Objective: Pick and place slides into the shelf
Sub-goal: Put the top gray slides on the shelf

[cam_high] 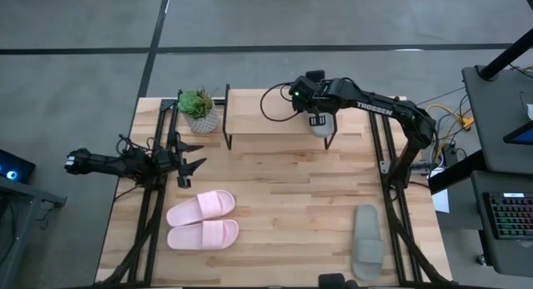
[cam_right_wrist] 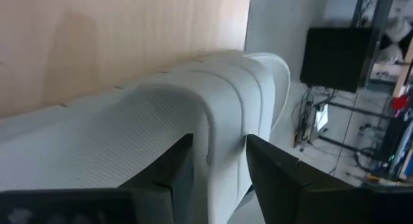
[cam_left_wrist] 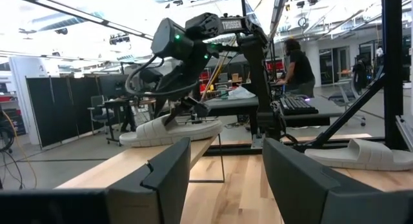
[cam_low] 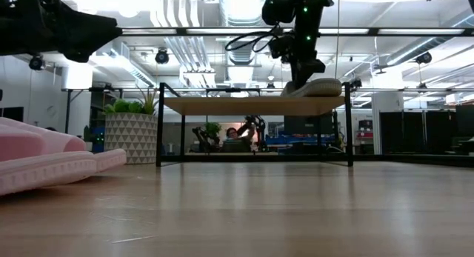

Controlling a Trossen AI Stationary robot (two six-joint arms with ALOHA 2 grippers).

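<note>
The shelf stands at the table's far side. One grey-beige slide lies on the right end of its plank top, with my right gripper closing on it from above. The second grey-beige slide lies flat on its sole near the table's near right corner. The pale pink pair lies side by side, soles down, at the near left. My left gripper hovers open at the table's left, clear of everything. My right gripper is closing on the grey-beige slide's wide strap between its two fingers, coming from above and pointing down. The fingers stand across the strap's ribbed edge. In the low view the slide's sole sits on the plank top at the shelf's right end.
A small potted plant stands just left of the shelf. The middle of the table between the shelf and the slides is bare wood. Black frame rails run along the table's left and right sides. A person stands at a desk beyond the table.
</note>
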